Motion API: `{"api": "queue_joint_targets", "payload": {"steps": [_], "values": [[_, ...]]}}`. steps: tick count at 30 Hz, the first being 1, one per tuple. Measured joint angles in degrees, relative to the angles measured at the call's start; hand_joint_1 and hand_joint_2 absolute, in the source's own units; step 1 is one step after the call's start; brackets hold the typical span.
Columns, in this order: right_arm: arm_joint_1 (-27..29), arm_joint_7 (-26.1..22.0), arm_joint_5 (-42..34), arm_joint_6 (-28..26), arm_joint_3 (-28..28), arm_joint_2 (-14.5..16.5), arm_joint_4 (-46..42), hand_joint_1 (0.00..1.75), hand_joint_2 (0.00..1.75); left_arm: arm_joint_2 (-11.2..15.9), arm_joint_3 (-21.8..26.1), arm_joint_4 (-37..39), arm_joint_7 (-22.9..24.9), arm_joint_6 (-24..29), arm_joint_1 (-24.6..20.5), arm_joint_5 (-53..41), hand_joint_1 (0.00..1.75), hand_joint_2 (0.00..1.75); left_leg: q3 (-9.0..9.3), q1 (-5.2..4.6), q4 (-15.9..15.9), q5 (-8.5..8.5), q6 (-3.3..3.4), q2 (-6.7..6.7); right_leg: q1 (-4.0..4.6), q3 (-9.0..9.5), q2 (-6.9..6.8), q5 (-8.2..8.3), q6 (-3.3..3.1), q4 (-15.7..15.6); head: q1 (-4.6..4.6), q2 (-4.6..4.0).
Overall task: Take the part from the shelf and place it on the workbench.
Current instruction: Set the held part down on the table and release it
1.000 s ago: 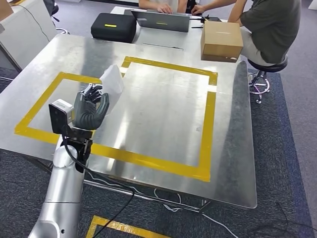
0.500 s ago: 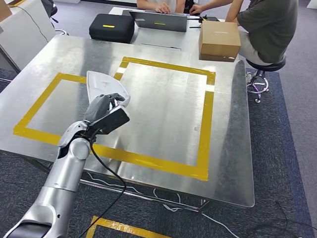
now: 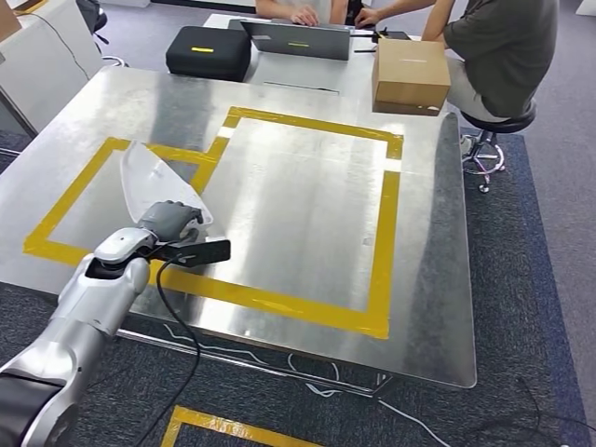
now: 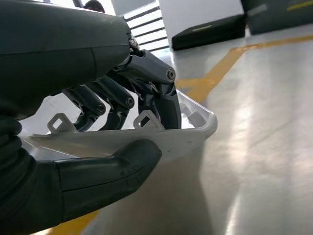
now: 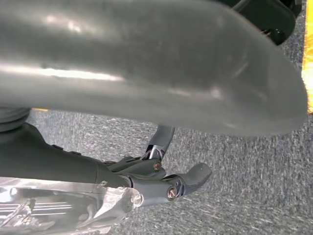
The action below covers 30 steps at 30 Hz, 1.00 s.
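Head view, read from the left: the left hand [image 3: 168, 221] reaches over the near-left part of the workbench [image 3: 309, 214] and holds the part [image 3: 149, 177], a pale translucent moulded shell. The part sits low over the steel top, across the right side of the left yellow tape outline [image 3: 70, 191], tilted, with its far end raised; whether the near edge touches the surface cannot be told. Left wrist view: the fingers [image 4: 122, 98] reach over the rim into the hollow and the thumb [image 4: 110, 169] presses under the wall, so the hand is clamped on the part's edge. Small moulded tabs stand along the inner rim. Judgement: a thin plastic shell, light, fairly stiff but liable to flex or crack at the rim under a hard squeeze; smooth and likely slippery, so the wall near the tabs is the sound place to hold. It should slide readily on polished steel once let go. Further right, the rest of the larger tape square [image 3: 383, 233] lies bare. At the far edge, a shut black case [image 3: 209, 51], contents hidden, then a laptop [image 3: 299, 40], then a shut cardboard box [image 3: 411, 74], contents unseen. A seated person [image 3: 503, 51] is at far right. Right wrist view: the right hand [image 5: 173, 183] hangs over carpet, fingers curled with nothing seen in them.
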Motion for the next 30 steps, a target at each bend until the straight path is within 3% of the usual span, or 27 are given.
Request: {"api": "queue_joint_targets", "payload": {"steps": [9,17,21,30], "values": [[0.02,-1.08,0.0,0.4,-0.1,-0.37,0.0,0.0,0.0,4.66,-0.27,4.2,3.02,-0.3,-0.4,-2.55,1.75,1.75,0.0,0.04,-0.02,-0.01,-0.02,0.0,0.03,0.02,-0.02,-0.06,-0.08,0.03,0.0,0.0],[-0.02,-0.65,0.0,0.57,-0.09,-0.45,0.0,0.0,0.0,6.64,2.05,4.22,3.4,-2.41,-0.12,-4.62,1.75,1.75,0.03,0.05,-0.02,-0.02,-0.03,-0.02,0.05,0.04,-0.05,-0.1,-0.15,0.07,0.0,0.0],[-0.02,-0.73,0.0,1.24,-0.08,-0.5,0.0,0.0,0.0,7.51,2.77,4.22,2.74,-4.15,-0.07,-4.88,0.0,1.75,0.05,0.05,-0.02,-0.02,-0.03,-0.01,0.05,0.04,-0.05,-0.1,-0.15,0.08,-0.01,0.0],[-0.06,-1.06,0.0,1.99,-0.05,-0.83,0.0,0.0,0.0,8.66,2.68,4.39,2.72,-3.57,-0.11,-5.05,0.0,1.75,0.07,0.05,-0.03,-0.01,-0.04,-0.03,0.06,0.06,-0.07,-0.12,-0.19,0.11,0.01,0.0]]}}
